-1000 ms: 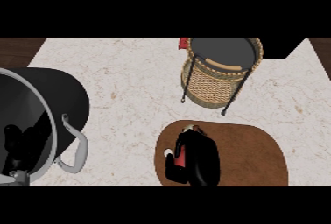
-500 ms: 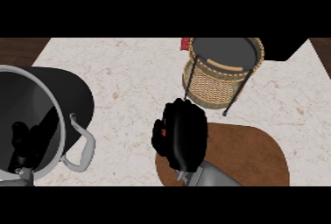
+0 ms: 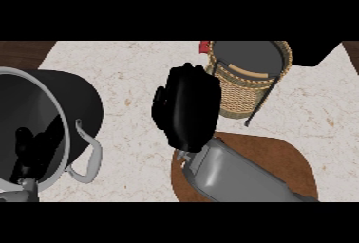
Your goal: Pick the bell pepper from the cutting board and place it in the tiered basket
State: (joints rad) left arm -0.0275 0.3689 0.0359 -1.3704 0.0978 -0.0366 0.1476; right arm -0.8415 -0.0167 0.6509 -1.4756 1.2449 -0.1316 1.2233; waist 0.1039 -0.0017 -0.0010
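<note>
My right hand [image 3: 186,107] hangs above the counter, just left of the wicker tiered basket [image 3: 242,92]. Its back faces me and its fingers curl under. The bell pepper is hidden inside that curl; no red shows now. Below the hand, my grey forearm [image 3: 235,173] crosses the brown oval cutting board [image 3: 284,154], whose visible part is bare. The basket's dark top tier [image 3: 252,57] lies to the upper right of the hand. At the lower left, my left hand [image 3: 36,151] rests still, fingers up, in front of the big pot.
A large black pot [image 3: 73,102] with a grey rim and a side handle [image 3: 89,161] fills the left side. A small red object [image 3: 204,46] peeks out behind the basket's left rim. Pale counter [image 3: 126,66] lies between pot and basket.
My right hand rose off the cutting board and moved up and away toward the basket. The red pepper seen in its grasp earlier is now covered. The left hand stayed put.
</note>
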